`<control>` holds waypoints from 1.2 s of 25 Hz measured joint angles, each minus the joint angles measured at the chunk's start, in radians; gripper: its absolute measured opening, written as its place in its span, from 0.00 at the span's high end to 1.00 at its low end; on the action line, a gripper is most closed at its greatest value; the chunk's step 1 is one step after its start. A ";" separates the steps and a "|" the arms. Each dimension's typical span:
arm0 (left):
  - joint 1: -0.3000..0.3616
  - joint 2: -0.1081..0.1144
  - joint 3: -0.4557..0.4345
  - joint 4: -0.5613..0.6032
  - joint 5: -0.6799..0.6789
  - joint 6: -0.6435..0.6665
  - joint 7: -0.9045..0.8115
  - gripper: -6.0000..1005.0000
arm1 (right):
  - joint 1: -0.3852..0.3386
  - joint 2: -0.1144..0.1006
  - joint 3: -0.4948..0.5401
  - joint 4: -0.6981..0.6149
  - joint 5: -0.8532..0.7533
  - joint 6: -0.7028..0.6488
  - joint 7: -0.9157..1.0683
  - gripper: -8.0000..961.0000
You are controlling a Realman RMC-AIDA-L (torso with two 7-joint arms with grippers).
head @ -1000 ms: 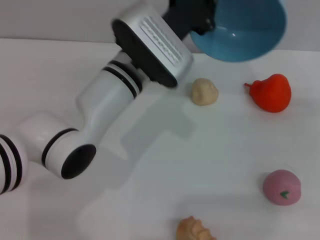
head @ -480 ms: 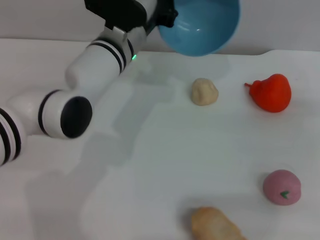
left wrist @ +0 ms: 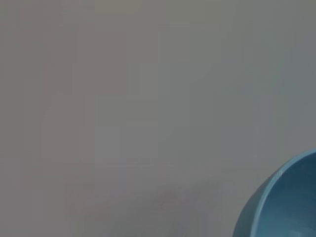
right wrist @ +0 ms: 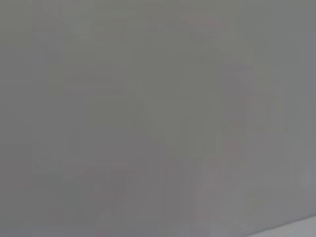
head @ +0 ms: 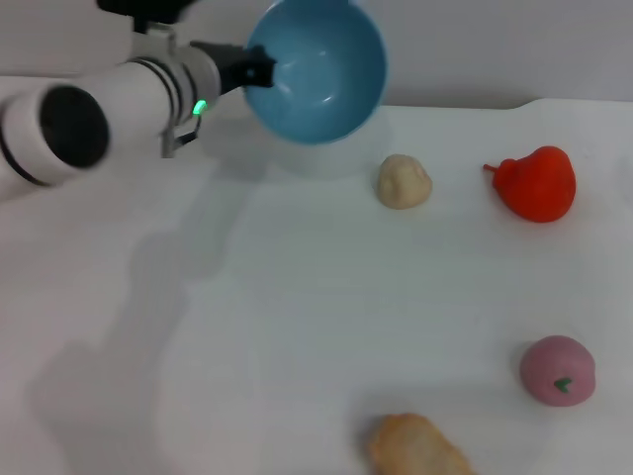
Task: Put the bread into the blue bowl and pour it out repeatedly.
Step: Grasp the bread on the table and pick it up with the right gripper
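blue bowl (head: 318, 71): light-blue plastic, held off the table by its rim at the far left of the work area; tipped so the glossy, empty inside faces the head camera, a pouring attitude.
left gripper (head: 255, 71): dark fingers clamped on the bowl's rim; the arm reaches in from the left.
bread (head: 415, 447): lies on the white table (head: 297, 327) at the near edge, well apart from the bowl, consistent with a pour already made.
right gripper: not in view; its wrist view shows only blank grey.
other items: beige lump (head: 404, 181), red toy (head: 539, 183), pink ball (head: 559, 370), all resting apart from the bread.
next step (judgement): bowl set upright, bread reloaded.
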 joint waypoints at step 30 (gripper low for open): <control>-0.002 0.001 -0.613 0.075 0.391 -0.628 -0.017 0.99 | 0.231 -0.005 0.046 -0.080 -0.032 1.108 -0.036 0.53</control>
